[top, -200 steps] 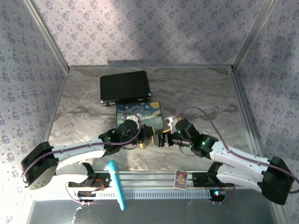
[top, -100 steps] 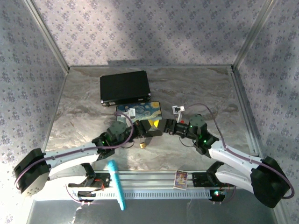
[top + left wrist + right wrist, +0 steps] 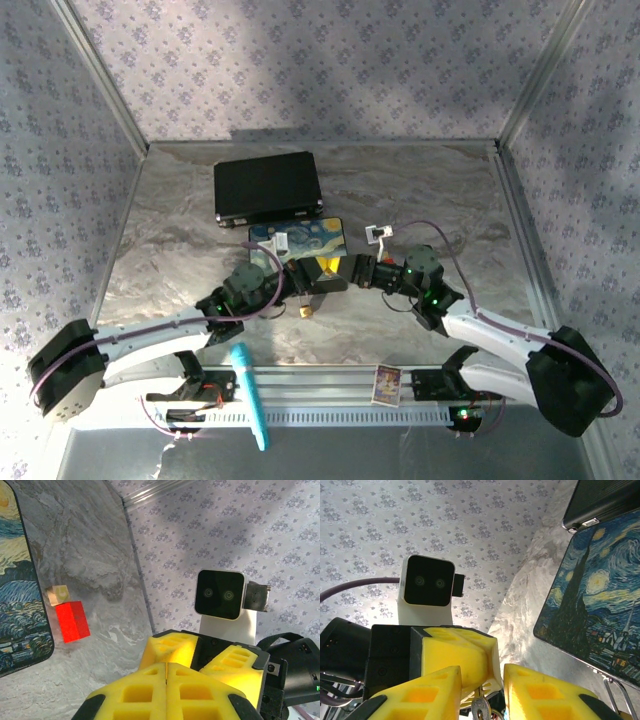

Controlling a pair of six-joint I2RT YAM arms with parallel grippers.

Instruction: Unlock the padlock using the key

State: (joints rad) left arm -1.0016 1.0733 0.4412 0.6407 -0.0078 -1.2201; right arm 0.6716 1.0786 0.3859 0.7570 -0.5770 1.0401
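Left wrist: the key (image 3: 72, 621), judged light and stiff, is best pinched by its silver head; left fingers (image 3: 135, 695) are pressed together, right fingers (image 3: 420, 695) spread.

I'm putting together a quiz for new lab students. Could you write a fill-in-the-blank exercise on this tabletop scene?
1. Seen from the arms, the black case lies on the ___ side of the painted box.
2. The turquoise pen lies nearest the ___ arm's base.
3. The left gripper has ___ fingers, pressed together.
Missing words: far; left; yellow.
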